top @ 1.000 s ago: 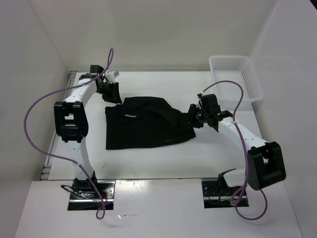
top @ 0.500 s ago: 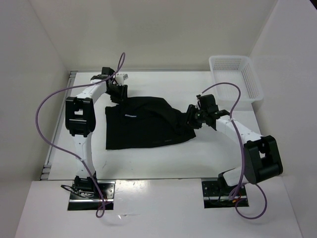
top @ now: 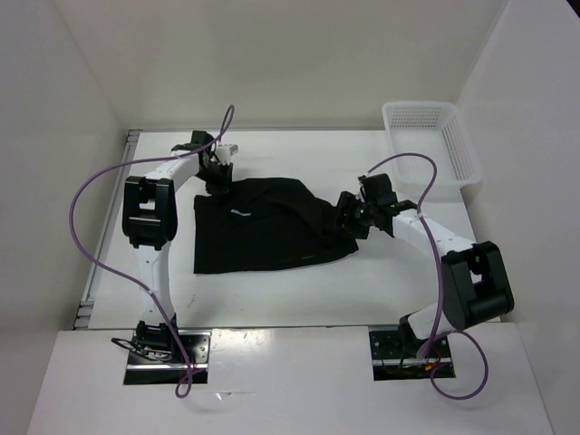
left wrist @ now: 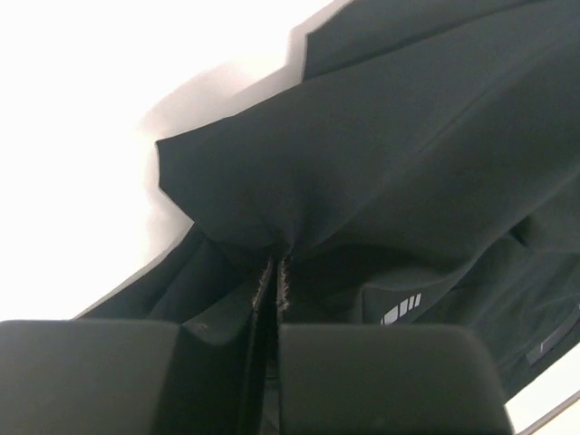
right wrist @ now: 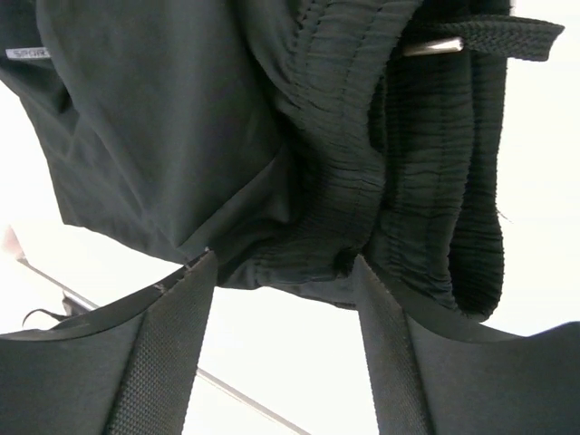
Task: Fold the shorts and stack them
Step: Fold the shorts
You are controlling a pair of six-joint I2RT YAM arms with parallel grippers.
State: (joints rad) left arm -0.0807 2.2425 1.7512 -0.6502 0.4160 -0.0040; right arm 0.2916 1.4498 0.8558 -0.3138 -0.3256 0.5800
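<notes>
Left gripper [top: 217,172] moved in onto shorts [top: 263,231]: fingers nearly closed, pinching fabric fold at corner nearest it, cloth tented just beyond tips. White logo mark [left wrist: 401,309] just right of fingers. Right gripper [top: 349,216] edged closer: jaws wide apart, ribbed waistband [right wrist: 353,163] bunched between tips, not clamped. Shorts spread on table [top: 299,294] between both grippers.

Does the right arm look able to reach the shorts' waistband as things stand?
Probably yes: the right gripper is open right at the gathered waistband of the shorts, with nothing between them, and the left gripper pinches a different edge.
</notes>
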